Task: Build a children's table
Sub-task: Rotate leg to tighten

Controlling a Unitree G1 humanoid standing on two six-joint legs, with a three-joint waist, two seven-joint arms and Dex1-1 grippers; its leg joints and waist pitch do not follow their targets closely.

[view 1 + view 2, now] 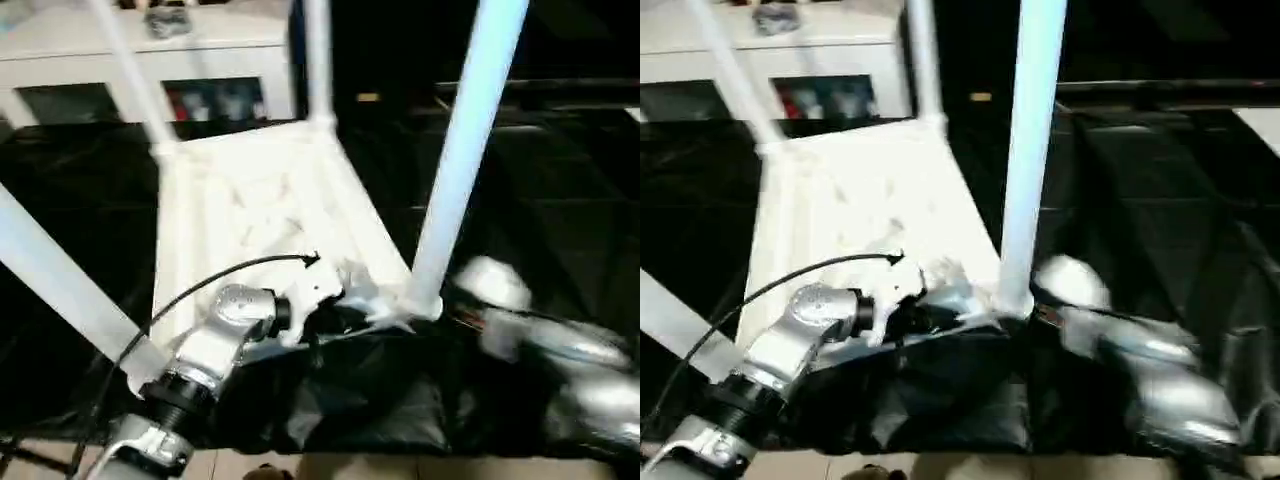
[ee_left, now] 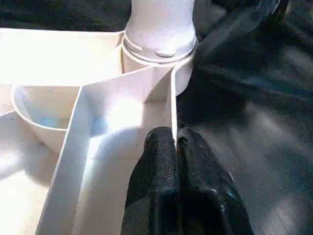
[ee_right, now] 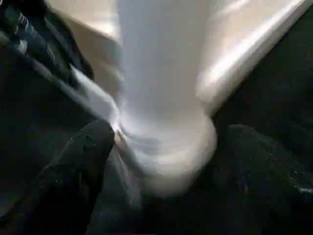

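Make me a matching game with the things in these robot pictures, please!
Things:
1. left gripper
2. right gripper
3. white cabinet
4. black cable

Where or how:
A. at the back, behind the upside-down table top
B. fingers on each side of the base of the near right leg
C. pinched on the table top's thin raised rim
D. arching over the left arm's silver wrist

Pairs: 1-C, 2-B, 3-A, 4-D
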